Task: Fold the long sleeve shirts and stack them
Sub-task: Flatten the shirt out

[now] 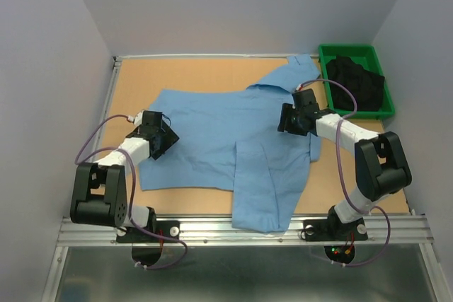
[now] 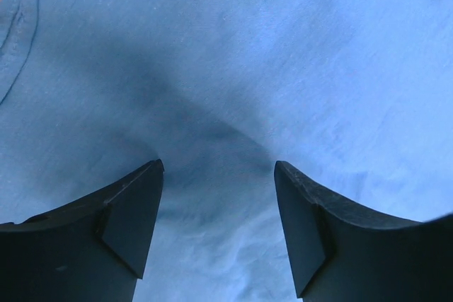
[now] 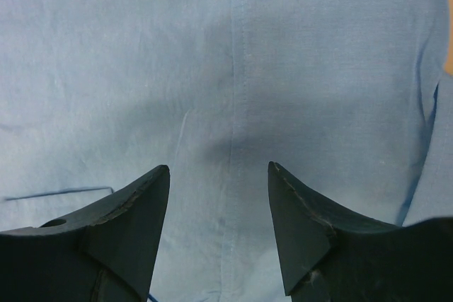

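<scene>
Shirt (image 1: 212, 132) spread over tbl (image 1: 184, 76).

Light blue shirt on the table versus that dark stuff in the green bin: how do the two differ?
Colour: the light blue collared shirt is pale; the black cloth bundle is very dark. Pose: the shirt lies spread flat; the bundle is crumpled in a heap. Place: the shirt covers much of the wooden table; the bundle sits inside the green plastic bin. Both are soft fabric.
</scene>
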Available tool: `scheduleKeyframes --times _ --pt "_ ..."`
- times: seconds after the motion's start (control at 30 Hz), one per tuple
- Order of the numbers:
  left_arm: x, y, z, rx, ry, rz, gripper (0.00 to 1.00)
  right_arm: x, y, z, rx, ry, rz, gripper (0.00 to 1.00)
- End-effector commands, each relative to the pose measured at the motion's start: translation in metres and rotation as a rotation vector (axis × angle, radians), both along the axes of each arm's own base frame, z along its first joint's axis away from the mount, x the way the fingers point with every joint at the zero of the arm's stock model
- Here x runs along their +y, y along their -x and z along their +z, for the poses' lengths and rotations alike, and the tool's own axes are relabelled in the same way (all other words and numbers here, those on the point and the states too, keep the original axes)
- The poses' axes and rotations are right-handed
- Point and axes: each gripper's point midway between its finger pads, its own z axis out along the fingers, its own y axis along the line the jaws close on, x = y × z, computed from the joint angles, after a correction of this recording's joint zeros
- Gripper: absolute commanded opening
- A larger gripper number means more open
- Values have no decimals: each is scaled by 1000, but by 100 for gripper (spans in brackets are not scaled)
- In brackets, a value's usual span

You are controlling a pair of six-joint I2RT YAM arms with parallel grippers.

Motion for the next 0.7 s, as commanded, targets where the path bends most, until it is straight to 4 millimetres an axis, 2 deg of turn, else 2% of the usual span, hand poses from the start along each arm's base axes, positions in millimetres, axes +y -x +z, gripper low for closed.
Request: scheduleKeyframes --times 0.0,0.1,0.2,0.23,0.3,0.33,0.4,0.43,0.47,0.5,0.53,0.57,0.6,0.63,0.67 --pt "6 39 -9 113 18 64 74 -11 -1 5 -17 41 -39 63" --pt "16 39 13 68 1 97 74 -21 1 -2 4 84 -81 63" --pt "26 30 40 4 -45 108 75 -28 4 -9 25 118 -108 63" --pt "28 21 53 -30 -60 98 75 -29 4 -9 28 119 -112 63" --pt "32 6 66 -77 -95 84 78 -28 2 -6 19 120 -106 63" --pt "32 -11 82 -134 -113 66 79 -29 1 -6 18 128 -102 63" --pt "29 -30 89 -176 -127 28 79 -30 -1 -5 13 138 -99 63" --pt "26 -48 104 -236 -130 11 79 -30 -3 -4 10 146 -94 63" --pt "24 -57 107 -249 -129 9 79 -31 -4 -3 8 148 -94 63" --pt "23 -65 95 -220 -131 5 79 -31 -4 -6 15 151 -94 63" --pt "16 -78 102 -237 -134 -40 79 -30 -5 -5 14 152 -93 63" --pt "14 -86 99 -237 -138 -54 76 -30 -6 -6 16 148 -93 63" --pt "13 -92 82 -193 -141 -59 75 -29 -6 -6 19 148 -92 63" --pt "12 -102 84 -197 -141 -60 74 -29 -6 -8 23 146 -94 63" --pt "13 -108 68 -159 -148 -54 72 -29 -6 -8 26 147 -93 62"
